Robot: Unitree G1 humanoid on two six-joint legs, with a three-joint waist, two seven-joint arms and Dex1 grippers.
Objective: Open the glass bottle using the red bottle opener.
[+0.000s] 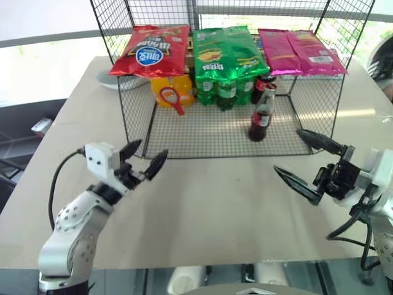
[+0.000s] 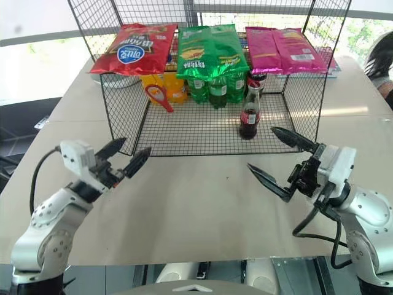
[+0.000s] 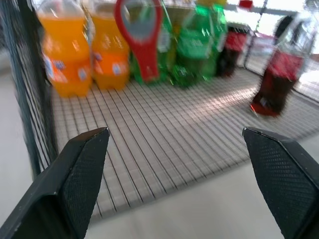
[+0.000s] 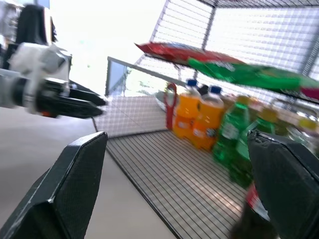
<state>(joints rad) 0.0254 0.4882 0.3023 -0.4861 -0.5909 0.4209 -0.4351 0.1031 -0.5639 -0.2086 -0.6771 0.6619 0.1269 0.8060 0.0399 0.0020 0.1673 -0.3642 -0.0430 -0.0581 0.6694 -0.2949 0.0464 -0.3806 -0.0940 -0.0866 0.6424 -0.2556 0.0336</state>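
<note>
The glass bottle (image 1: 261,114) stands upright on the wire rack's floor, toward its right front; dark liquid, red label, slim neck. The red bottle opener (image 1: 171,98) hangs ring-up in front of the orange bottles at the rack's back left; it shows large in the left wrist view (image 3: 141,35). My left gripper (image 1: 142,158) hovers open over the table just outside the rack's front left corner, pointing in. My right gripper (image 1: 310,162) is open too, in front of the rack's right front corner, nothing between its fingers. Both are apart from bottle and opener.
A black wire rack (image 1: 227,132) sits mid-table with chip bags on its top shelf: red (image 1: 150,49), green (image 1: 227,52), pink (image 1: 301,52). Orange bottles (image 3: 79,59), green bottles (image 1: 224,92) and a dark plastic bottle (image 3: 230,50) line its back. A bowl (image 1: 116,81) lies behind left.
</note>
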